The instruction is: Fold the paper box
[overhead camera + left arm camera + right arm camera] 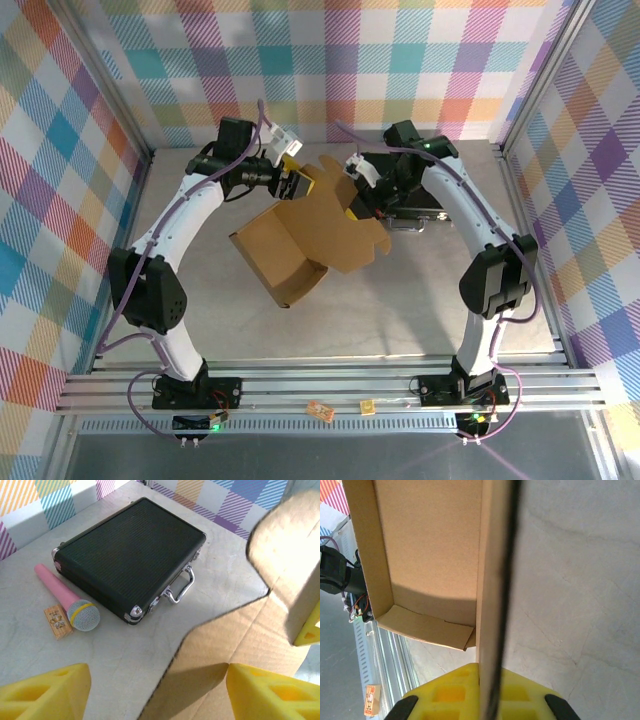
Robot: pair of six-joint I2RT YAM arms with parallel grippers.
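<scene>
Paper box (300, 240) pinched by R pincer (487, 680), L pincer (157, 677) spread; case (130, 550), mic (70, 602) nearby.

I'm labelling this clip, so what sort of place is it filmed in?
Most likely a robot lab test cell: plaid backdrop panels wall in the table, and an aluminium rail anchors the left arm and right arm by the paper box.

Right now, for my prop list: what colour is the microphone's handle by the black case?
The microphone's handle is pink; the left wrist view shows it best.
</scene>
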